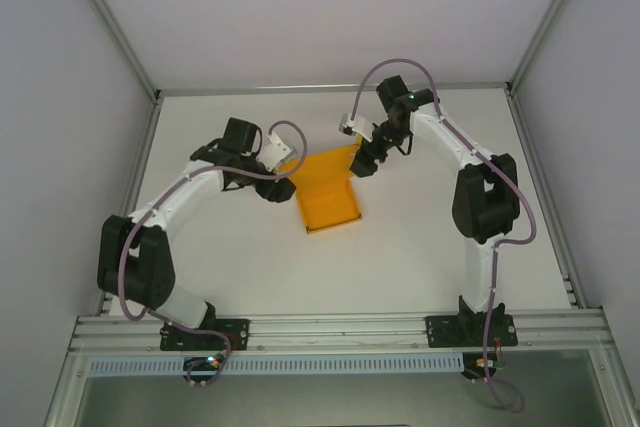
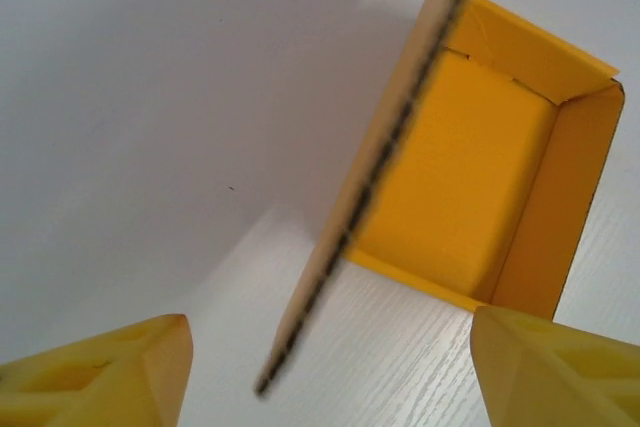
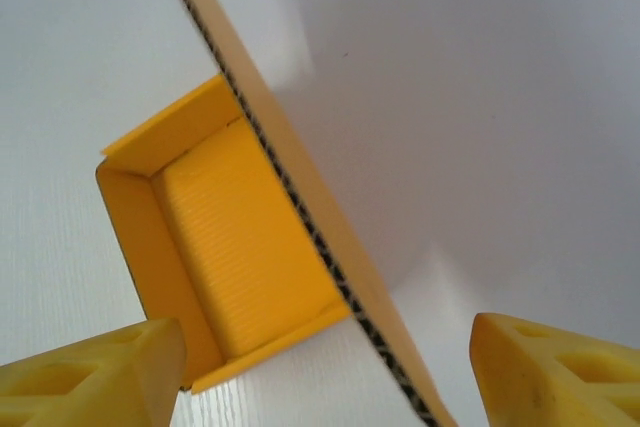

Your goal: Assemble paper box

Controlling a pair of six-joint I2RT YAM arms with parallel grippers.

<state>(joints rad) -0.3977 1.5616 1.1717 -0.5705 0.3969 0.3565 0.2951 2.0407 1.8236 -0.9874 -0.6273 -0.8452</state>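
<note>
paper box (image 1: pixel 330 205): mid-table (image 1: pixel 430 247), tray walls up, far flap (image 1: pixel 325 163) open.
left gripper (image 1: pixel 281 189): fingers apart, straddling the flap's left edge.
right gripper (image 1: pixel 363 163): fingers apart, straddling its right edge.

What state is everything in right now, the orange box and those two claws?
paper box: side walls folded up, top open.
lid flap: raised, not closed.
left gripper: open, flap edge between its fingers.
right gripper: open, flap edge between its fingers.
</note>
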